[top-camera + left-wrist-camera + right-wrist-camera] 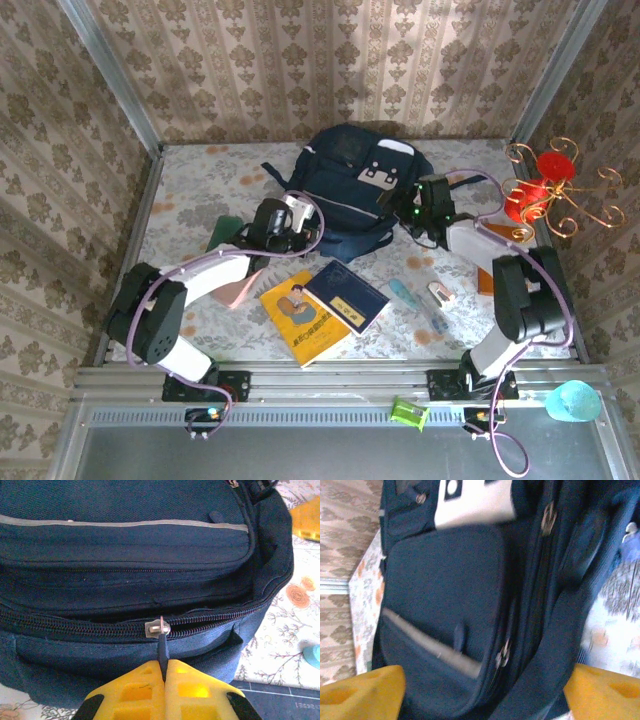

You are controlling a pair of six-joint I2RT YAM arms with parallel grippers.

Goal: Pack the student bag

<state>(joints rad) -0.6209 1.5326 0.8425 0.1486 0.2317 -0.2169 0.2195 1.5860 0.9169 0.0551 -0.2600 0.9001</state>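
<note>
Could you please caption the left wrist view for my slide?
The left gripper pinches the dark zip pull on the navy student bag.

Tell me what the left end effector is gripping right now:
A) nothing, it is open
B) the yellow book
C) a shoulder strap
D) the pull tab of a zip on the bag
D: in the left wrist view the left end effector is shut on the dark pull tab hanging from the metal slider of the student bag.
</note>
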